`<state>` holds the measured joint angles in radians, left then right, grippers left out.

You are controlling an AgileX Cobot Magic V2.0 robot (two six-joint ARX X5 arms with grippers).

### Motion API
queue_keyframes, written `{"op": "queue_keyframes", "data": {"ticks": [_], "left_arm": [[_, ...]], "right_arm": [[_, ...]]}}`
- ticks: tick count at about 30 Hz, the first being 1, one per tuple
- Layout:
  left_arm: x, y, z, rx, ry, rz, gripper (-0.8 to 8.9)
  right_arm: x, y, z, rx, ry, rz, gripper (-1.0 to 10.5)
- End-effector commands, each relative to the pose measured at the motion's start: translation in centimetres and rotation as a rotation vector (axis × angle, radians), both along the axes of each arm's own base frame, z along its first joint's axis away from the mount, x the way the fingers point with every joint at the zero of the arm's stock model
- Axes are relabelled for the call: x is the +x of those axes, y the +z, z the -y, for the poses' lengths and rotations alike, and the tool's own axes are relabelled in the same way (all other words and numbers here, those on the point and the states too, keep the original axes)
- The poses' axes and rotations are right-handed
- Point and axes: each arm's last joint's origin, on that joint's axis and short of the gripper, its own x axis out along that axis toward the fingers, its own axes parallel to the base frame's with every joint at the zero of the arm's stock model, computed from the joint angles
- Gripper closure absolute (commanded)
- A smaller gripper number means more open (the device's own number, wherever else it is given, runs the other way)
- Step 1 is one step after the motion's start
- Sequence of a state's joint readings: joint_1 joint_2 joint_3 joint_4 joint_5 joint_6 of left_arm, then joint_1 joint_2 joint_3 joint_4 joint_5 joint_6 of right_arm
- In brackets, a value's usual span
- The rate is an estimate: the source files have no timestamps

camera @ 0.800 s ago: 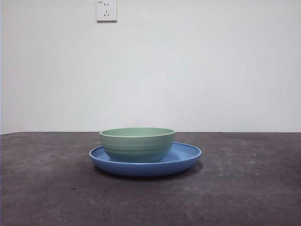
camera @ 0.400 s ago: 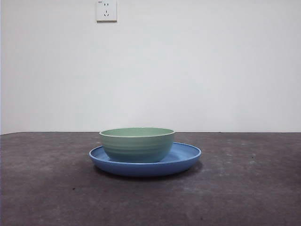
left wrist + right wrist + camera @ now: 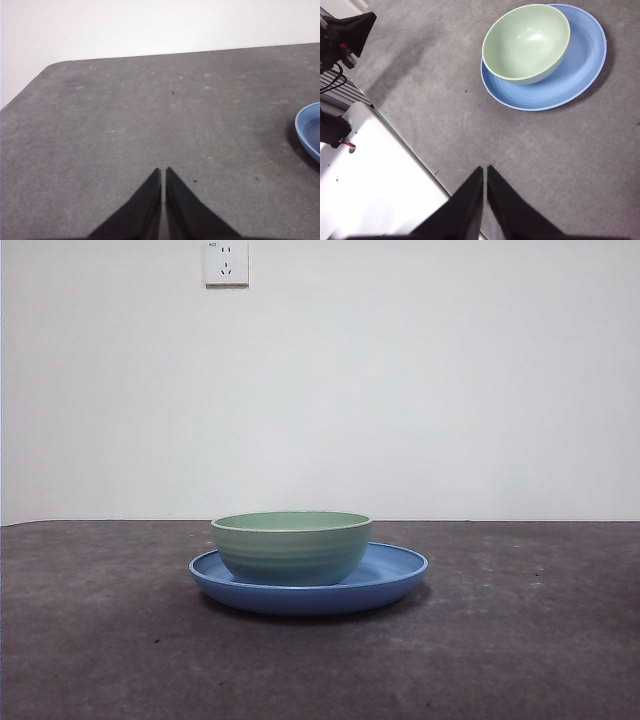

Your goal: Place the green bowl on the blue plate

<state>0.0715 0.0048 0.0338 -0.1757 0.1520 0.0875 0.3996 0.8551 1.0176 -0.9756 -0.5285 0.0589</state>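
Each claw is a pair of matte black jaws, broad at the base and tapering to narrow points; the left claw (image 3: 161,172) and the right claw (image 3: 483,170) look alike. In the right wrist view a white flat base panel (image 3: 375,185) shows, with black fittings (image 3: 347,35), black cables and a red wire beside it
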Motion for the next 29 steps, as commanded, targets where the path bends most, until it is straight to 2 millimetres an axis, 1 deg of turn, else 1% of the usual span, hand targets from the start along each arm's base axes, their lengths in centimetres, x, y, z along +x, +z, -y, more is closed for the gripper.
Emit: {"op": "queue_keyframes", "data": {"ticks": [1, 25, 27, 29], "left_arm": [[0.1, -0.8, 0.0, -0.008, 0.004, -0.027, 7.99], [0.1, -0.8, 0.0, -0.008, 0.004, -0.029, 7.99], [0.1, -0.8, 0.0, -0.008, 0.004, -0.029, 7.99], [0.1, -0.8, 0.0, -0.008, 0.004, -0.029, 7.99]], "right_arm": [[0.1, 0.5, -0.1, 0.008, 0.013, 0.026, 9.4], [0.0, 0.6, -0.1, 0.007, 0.014, 0.028, 9.4], [-0.1, 0.9, 0.5, -0.033, 0.006, 0.134, 9.4], [-0.1, 1.4, 1.2, -0.026, -0.026, 0.227, 9.4]]}}
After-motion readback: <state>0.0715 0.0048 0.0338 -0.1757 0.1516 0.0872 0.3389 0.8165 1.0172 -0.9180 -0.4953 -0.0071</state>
